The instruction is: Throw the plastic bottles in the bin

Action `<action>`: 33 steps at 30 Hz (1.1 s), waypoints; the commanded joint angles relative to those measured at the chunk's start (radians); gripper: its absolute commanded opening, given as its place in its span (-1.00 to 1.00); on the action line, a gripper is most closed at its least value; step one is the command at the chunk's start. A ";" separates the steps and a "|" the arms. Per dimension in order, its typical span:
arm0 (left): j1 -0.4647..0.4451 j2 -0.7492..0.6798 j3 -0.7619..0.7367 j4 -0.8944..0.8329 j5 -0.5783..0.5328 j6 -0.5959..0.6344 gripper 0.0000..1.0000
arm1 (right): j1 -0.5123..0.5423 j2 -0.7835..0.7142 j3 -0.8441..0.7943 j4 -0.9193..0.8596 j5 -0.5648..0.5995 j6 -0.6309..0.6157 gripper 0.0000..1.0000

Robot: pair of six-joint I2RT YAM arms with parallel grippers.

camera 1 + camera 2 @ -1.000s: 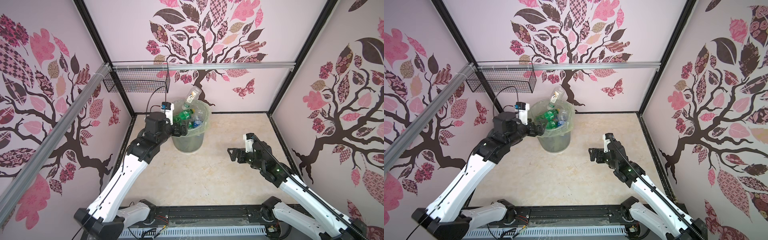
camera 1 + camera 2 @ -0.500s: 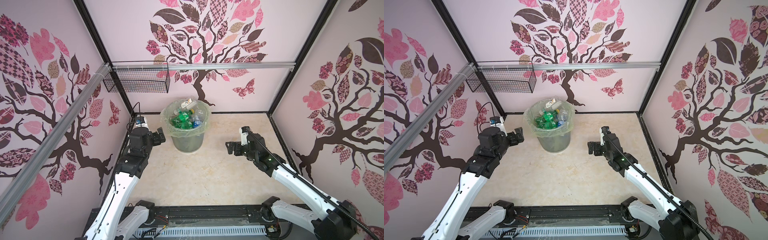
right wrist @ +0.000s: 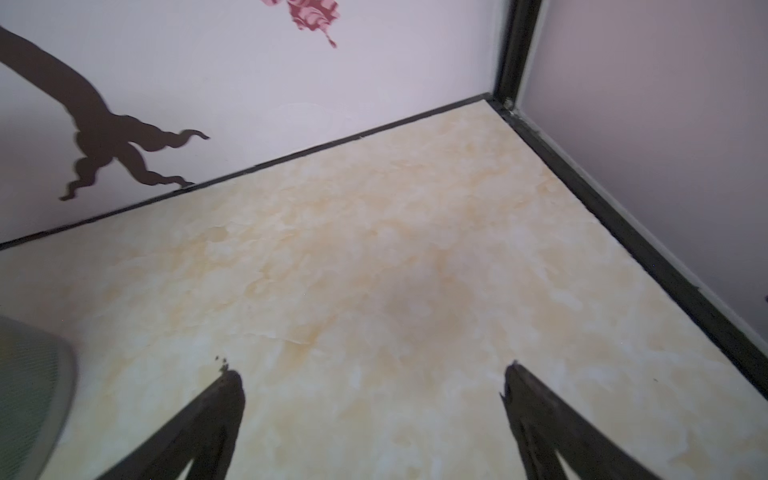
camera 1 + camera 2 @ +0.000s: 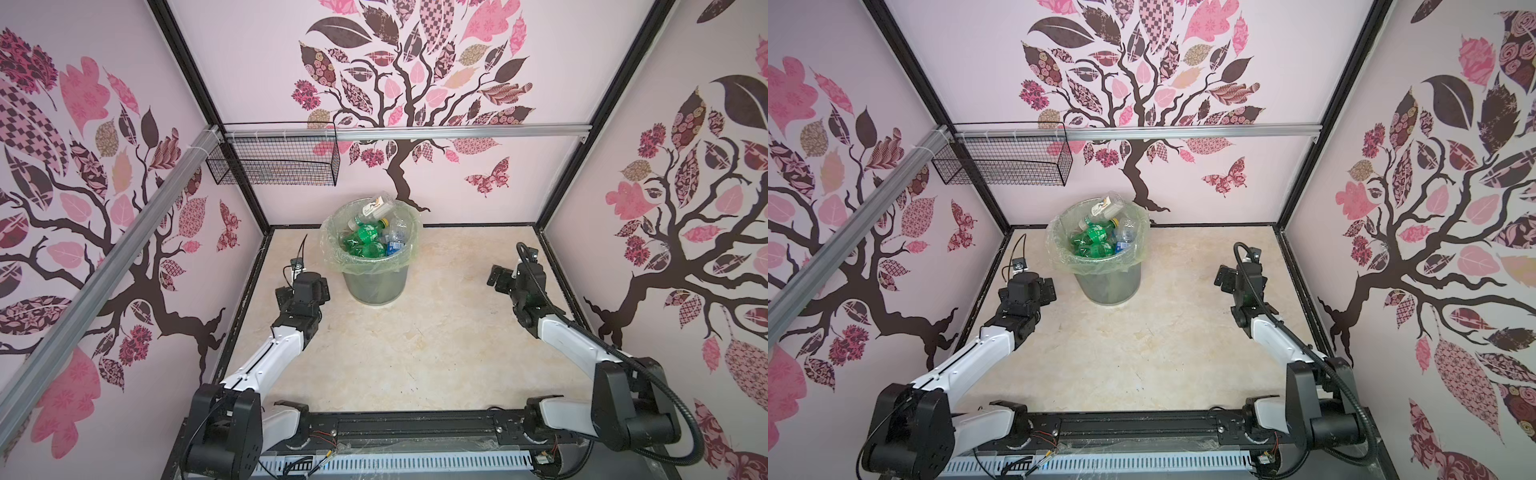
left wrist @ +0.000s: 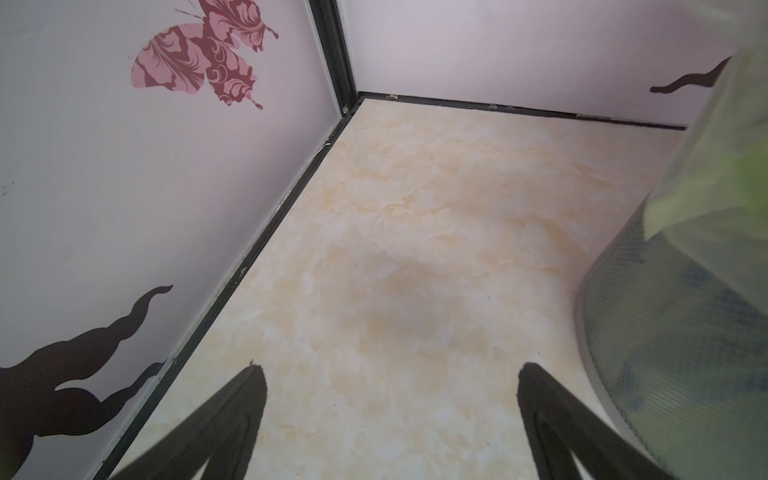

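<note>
Both top views: set high over the near edge, tilted steeply down toward the back wall, far enough off to hold the whole beige marbled floor [image 4: 374, 365]. They share nearly everything; the round translucent grey-green plastic bin [image 4: 376, 286] sits upper centre in each.

Left wrist camera: low, close to the floor, looking past the left gripper [image 5: 390, 370] into the far left corner, with the bin close alongside.

Right wrist camera: likewise low, past the right gripper [image 3: 370, 372], into the far right corner; a blurred bin edge shows there too.
</note>
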 commanded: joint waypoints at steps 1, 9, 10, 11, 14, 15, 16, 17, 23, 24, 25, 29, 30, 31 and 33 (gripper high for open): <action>0.030 0.040 -0.078 0.259 -0.006 0.072 0.95 | -0.011 0.062 -0.072 0.266 0.116 -0.078 0.99; 0.199 0.138 -0.211 0.542 0.214 0.014 0.95 | -0.017 0.211 -0.200 0.561 0.083 -0.113 0.99; 0.205 0.150 -0.227 0.602 0.248 0.028 0.95 | -0.017 0.224 -0.212 0.597 0.088 -0.119 0.99; 0.217 0.160 -0.224 0.612 0.296 0.032 0.95 | -0.017 0.224 -0.224 0.626 0.076 -0.125 0.99; 0.219 0.186 -0.179 0.555 0.347 0.049 0.95 | -0.017 0.214 -0.238 0.635 0.052 -0.127 0.99; 0.218 0.199 -0.160 0.532 0.365 0.053 0.95 | -0.017 0.214 -0.254 0.668 0.040 -0.134 0.99; 0.219 0.212 -0.158 0.545 0.395 0.057 0.95 | -0.017 0.214 -0.277 0.706 0.017 -0.143 0.99; 0.219 0.240 -0.182 0.622 0.422 0.062 0.95 | -0.017 0.217 -0.299 0.737 -0.004 -0.147 0.99; 0.213 0.338 -0.244 0.830 0.413 0.063 0.95 | -0.017 0.243 -0.329 0.819 0.010 -0.148 0.99; 0.213 0.365 -0.253 0.891 0.412 0.062 0.95 | -0.017 0.242 -0.328 0.813 0.009 -0.148 0.99; 0.213 0.354 -0.244 0.853 0.410 0.060 0.95 | -0.016 0.245 -0.331 0.822 0.011 -0.149 0.99; 0.213 0.354 -0.244 0.851 0.410 0.060 0.95 | -0.017 0.245 -0.334 0.832 0.010 -0.151 0.99; 0.213 0.347 -0.240 0.834 0.411 0.060 0.95 | -0.016 0.245 -0.334 0.830 0.009 -0.149 0.99; 0.213 0.332 -0.234 0.796 0.412 0.059 0.95 | -0.016 0.245 -0.334 0.831 0.009 -0.149 0.99; 0.213 0.342 -0.239 0.819 0.412 0.062 0.95 | -0.016 0.245 -0.334 0.832 0.009 -0.150 0.99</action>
